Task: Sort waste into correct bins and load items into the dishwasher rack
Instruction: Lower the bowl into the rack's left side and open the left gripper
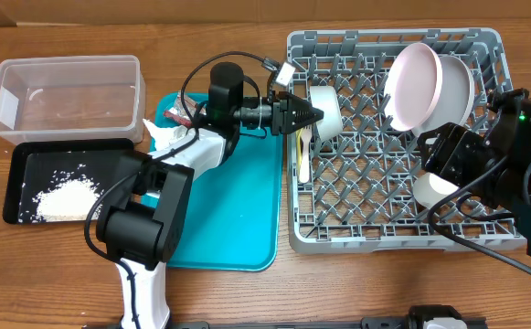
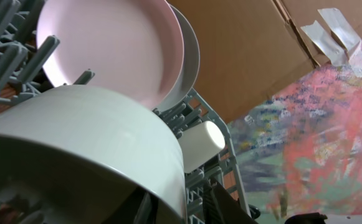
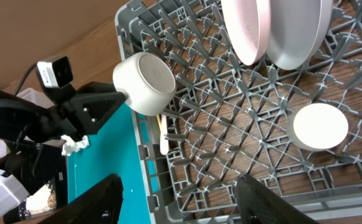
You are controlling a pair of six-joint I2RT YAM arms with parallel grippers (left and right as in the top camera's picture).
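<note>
Left gripper [image 1: 309, 116] part open around rim of small white bowl [image 1: 326, 113]. Bowl was tipped on side over rack [image 1: 366, 239] near left wall; whether it touched pegs, hard to tell. Pink plate [image 1: 409, 84] and white plate [image 1: 459, 90] stood on edge, side by side, at far right. Cup [image 3: 320, 127] sat among pegs. Spoon [image 1: 302, 157] lay along left wall. Right gripper [image 3: 181, 196] was spread wide, empty, above rack. Rice [image 1: 64, 196] lay in black tray [image 1: 18, 183]; napkin [image 1: 169, 137] on teal tray [image 1: 238, 228].
</note>
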